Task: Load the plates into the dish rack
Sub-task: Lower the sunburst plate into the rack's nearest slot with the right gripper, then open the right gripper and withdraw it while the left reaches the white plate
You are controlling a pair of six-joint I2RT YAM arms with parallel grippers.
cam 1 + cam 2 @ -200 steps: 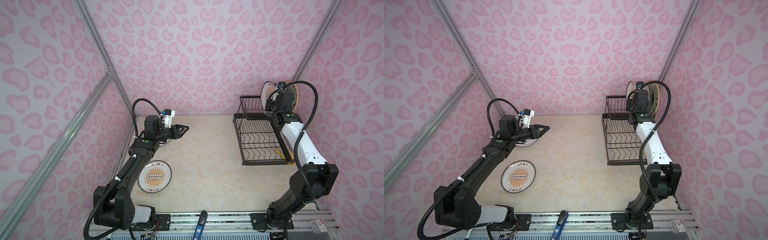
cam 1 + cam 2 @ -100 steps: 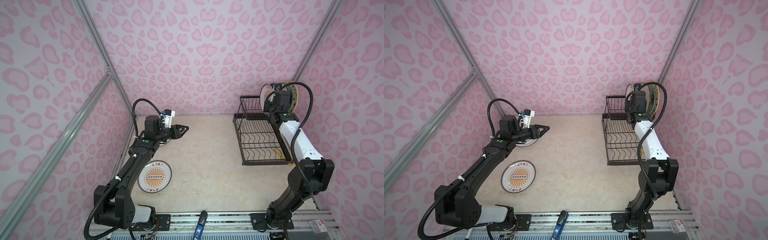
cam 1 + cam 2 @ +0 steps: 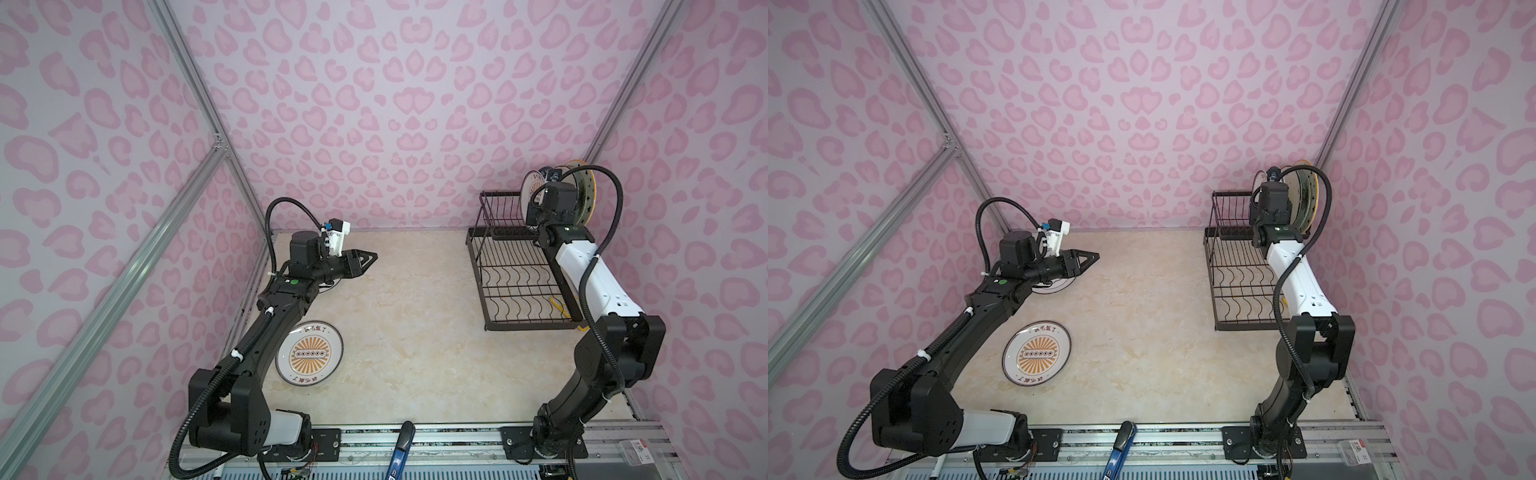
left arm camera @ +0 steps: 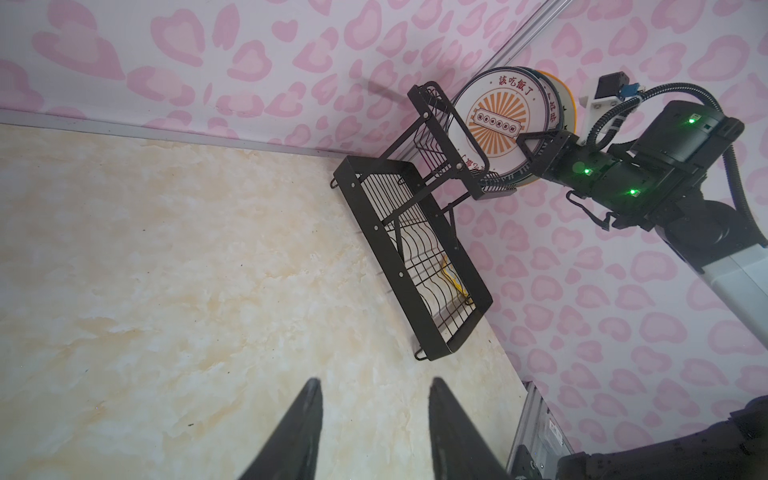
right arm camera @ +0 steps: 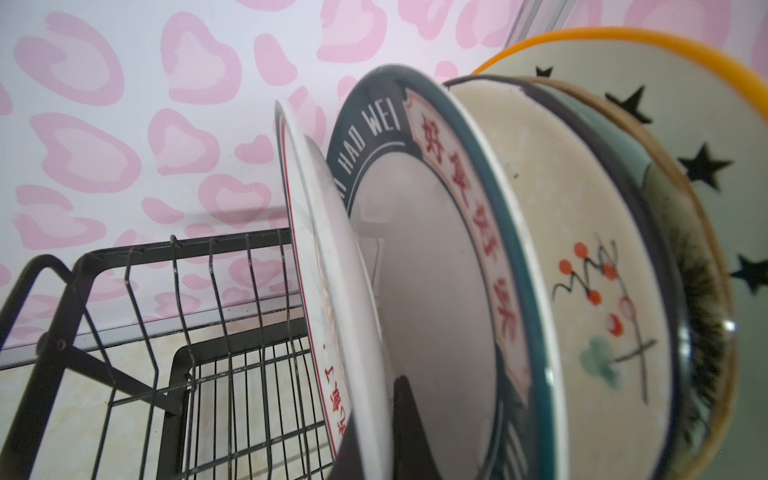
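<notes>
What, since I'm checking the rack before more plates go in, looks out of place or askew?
A yellow looped thing, cord-like, lies at a corner of the dish rack's lower tier, which holds no plates. Up top, the plates crowd one end unevenly; the sunburst plate tilts toward the lettered plate.

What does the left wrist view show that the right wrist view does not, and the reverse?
Only the left wrist view: the whole rack, the open, empty left gripper, the right arm, and the right gripper shut on the sunburst plate, whose face shows.
Only the right wrist view: the red berries on the sprigged plate, the black stars on the starry plate, and "HAO WEI" on the lettered plate.
Both: part of the rack, the sunburst plate on edge, the pink wall.
</notes>
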